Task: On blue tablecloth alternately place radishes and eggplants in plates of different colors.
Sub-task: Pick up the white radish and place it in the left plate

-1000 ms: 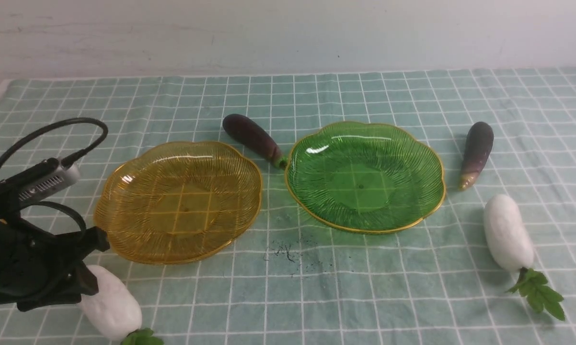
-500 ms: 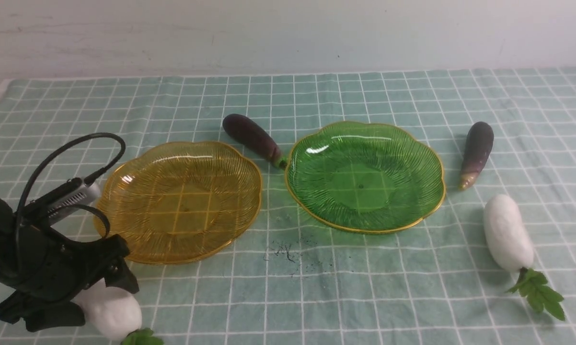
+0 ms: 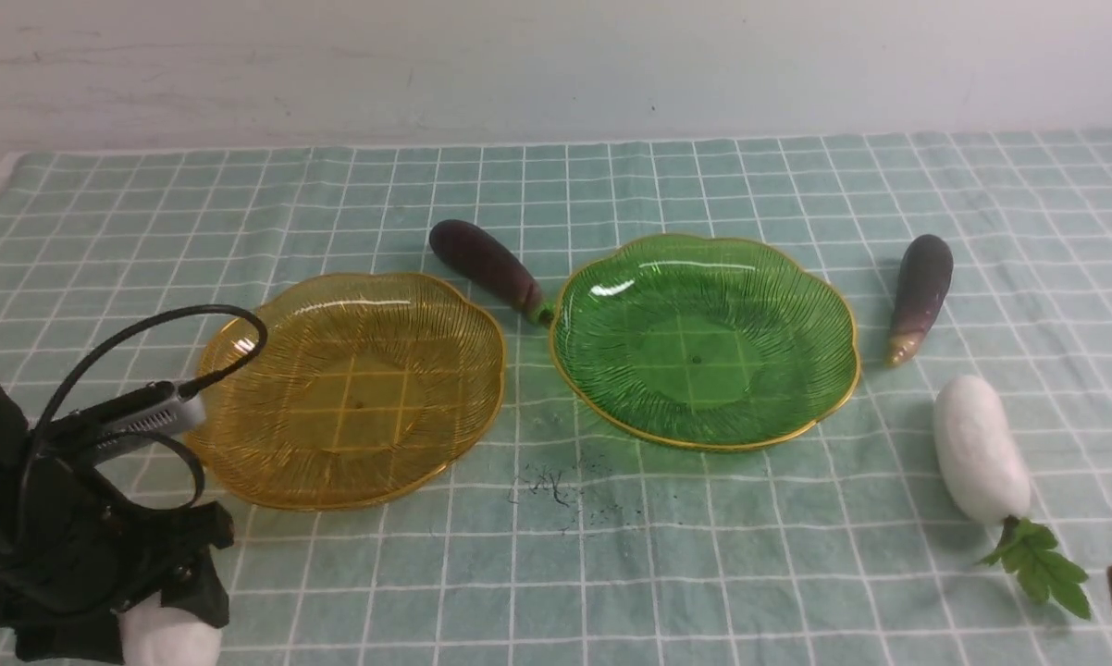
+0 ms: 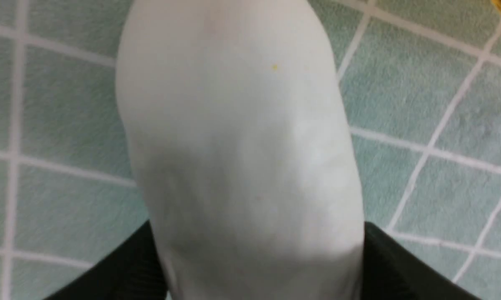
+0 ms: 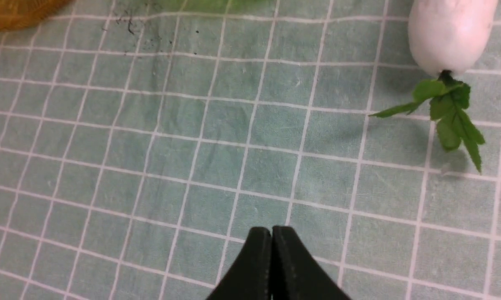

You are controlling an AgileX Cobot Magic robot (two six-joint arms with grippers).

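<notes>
Radish (image 4: 234, 125), plump, smooth, white, clamped in left tool (image 4: 256, 233), right tool (image 5: 271, 233) pressed together over gridded cloth (image 5: 150, 146)

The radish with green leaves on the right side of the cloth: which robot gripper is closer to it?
Right. The right gripper, shut, hovers just on the robot's side of that radish; the left gripper is far across the cloth, straddling the other radish.

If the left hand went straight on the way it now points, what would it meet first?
The white radish, lying between the fingers of the left hand, with the blue tablecloth beneath. Contact is hard to judge.
</notes>
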